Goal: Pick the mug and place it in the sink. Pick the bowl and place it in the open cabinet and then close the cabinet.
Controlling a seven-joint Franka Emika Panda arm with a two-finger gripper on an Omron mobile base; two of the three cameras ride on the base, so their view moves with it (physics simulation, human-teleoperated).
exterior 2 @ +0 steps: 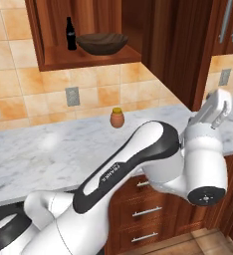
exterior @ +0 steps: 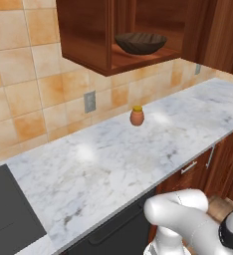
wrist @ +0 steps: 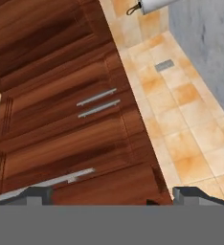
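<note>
I see the bowl (exterior 2: 102, 43) already resting on the shelf of the open cabinet (exterior 2: 54, 59), next to a dark bottle (exterior 2: 70, 34), so I judge only the closing step remains. My end effector (exterior 2: 215, 110) is raised beside the cabinet door (exterior 2: 180, 50), jaws spread wide and holding nothing, probably lined up to push it shut. A small jar (exterior: 137, 116) sits on the worktop (exterior: 113, 159).
</note>
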